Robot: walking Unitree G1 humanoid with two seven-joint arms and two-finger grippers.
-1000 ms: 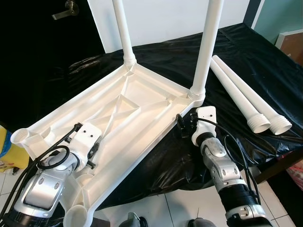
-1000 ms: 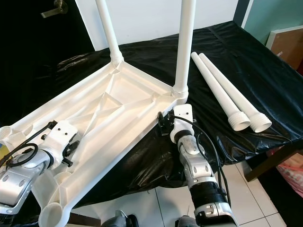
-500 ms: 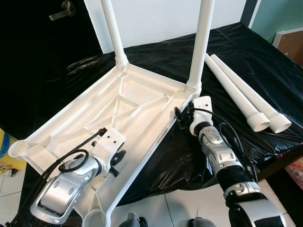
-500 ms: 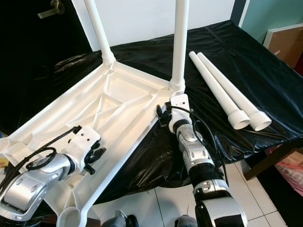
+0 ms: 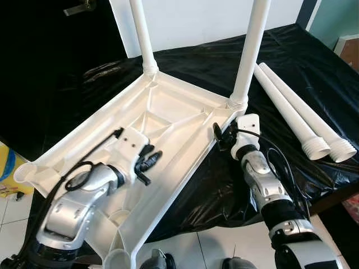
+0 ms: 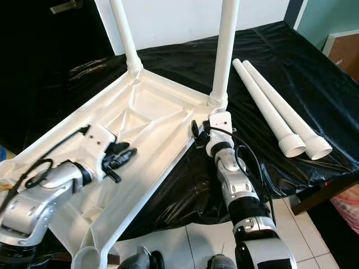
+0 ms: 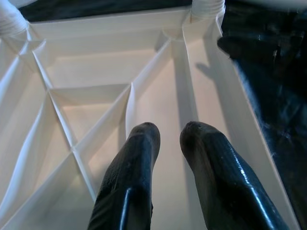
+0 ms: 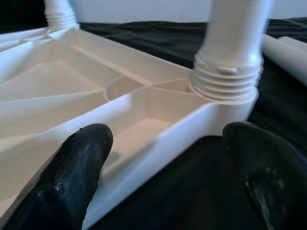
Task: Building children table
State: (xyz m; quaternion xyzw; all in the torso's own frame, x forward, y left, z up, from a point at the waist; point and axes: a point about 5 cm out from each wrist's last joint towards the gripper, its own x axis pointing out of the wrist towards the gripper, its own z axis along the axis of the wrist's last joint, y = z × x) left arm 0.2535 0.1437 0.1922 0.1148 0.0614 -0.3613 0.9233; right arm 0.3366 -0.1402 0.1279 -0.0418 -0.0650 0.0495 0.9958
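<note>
A: Where does the white tabletop lie?

B: Upside down across the centre of the head views, its ribbed underside facing up, resting on a black sheet that covers the surface beneath. Part of it hangs past the sheet's near edge toward the lower left of the frame, over the tiled floor.

A: And the legs?

B: Two fitted legs stand upright in the far corner sockets: one at the upper centre-left, the other at the upper centre-right. Two loose legs lie side by side, touching, on the sheet at the right, threaded ends toward the near edge.

A: What is the left gripper doing?

B: It hovers over the tabletop's underside at the lower-left middle of the frame. In its wrist view the two black fingers stand a narrow gap apart with nothing between them, pointing along a rib.

A: The right gripper?

B: It sits at the tabletop's right edge, just below the socket of the right-hand fitted leg. Its wrist view shows the fingers spread wide, gripping nothing, the corner of the tabletop and the threaded leg collar ahead between them.
</note>
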